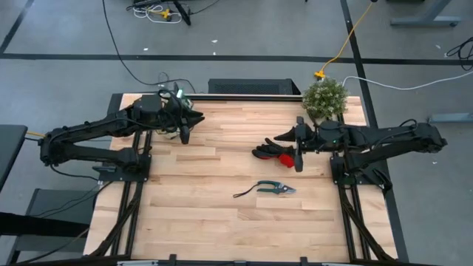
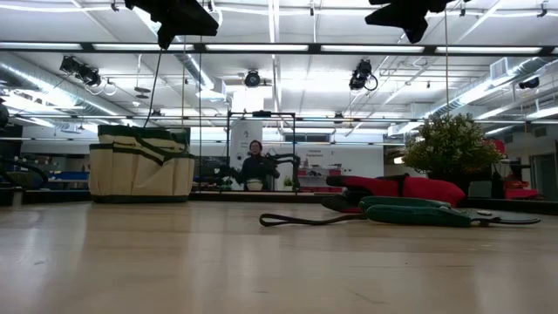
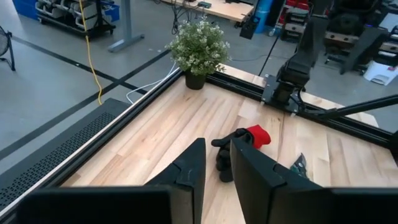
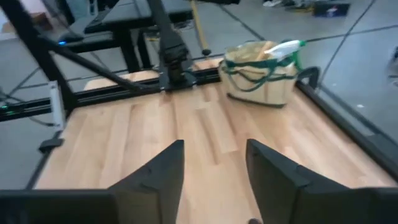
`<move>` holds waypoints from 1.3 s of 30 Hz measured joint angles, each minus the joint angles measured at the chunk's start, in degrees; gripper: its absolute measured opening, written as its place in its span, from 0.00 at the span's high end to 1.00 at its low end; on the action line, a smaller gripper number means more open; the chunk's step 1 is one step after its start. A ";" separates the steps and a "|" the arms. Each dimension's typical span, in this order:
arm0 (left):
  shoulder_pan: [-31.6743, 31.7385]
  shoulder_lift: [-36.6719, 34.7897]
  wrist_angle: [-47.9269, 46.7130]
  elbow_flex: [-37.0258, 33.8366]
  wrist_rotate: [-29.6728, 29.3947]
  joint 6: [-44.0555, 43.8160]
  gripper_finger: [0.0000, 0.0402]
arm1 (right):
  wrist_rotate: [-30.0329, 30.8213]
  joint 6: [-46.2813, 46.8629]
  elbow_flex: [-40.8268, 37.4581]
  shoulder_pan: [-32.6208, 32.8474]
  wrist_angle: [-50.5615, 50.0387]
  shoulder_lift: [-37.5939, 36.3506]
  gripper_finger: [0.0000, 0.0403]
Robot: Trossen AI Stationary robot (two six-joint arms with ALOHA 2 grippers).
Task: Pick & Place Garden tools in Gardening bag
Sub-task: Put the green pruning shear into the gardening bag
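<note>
The beige gardening bag (image 4: 261, 78) with green trim stands at the table's far left (image 2: 139, 166); a green spray bottle (image 4: 283, 48) sticks out of its top. The black-and-red gloves (image 1: 272, 152) lie at centre right (image 3: 239, 146). The pruning shears (image 1: 275, 188) lie nearer the front edge (image 2: 410, 212). My left gripper (image 1: 199, 117) hovers beside the bag, high above the table, its fingers (image 3: 216, 171) a narrow gap apart with nothing between them. My right gripper (image 1: 279, 137) hovers over the gloves, open (image 4: 214, 168) and empty.
A bushy green potted plant (image 1: 325, 98) stands at the far right corner, close behind my right arm. Bare wood lies across the table's middle and near side (image 1: 222, 214). Black frame rails run along the table's edges.
</note>
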 joint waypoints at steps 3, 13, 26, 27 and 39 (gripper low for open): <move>0.00 0.00 -0.02 0.00 -0.17 0.04 0.81 | -0.76 0.38 0.00 1.46 -1.48 0.71 0.52; 0.00 0.00 0.02 0.00 -0.84 0.06 0.81 | -1.14 0.42 0.00 5.88 -7.43 5.64 0.50; 0.00 0.00 -0.04 0.00 -0.84 0.09 0.81 | -1.24 0.38 0.00 7.59 -12.89 13.90 0.50; 0.00 0.00 -0.10 0.00 -0.84 0.08 0.81 | -1.43 0.28 0.00 7.59 -13.03 14.65 0.50; 0.00 0.00 -0.31 0.00 -0.84 0.09 0.81 | -2.73 -1.54 0.00 7.57 -13.28 24.12 0.50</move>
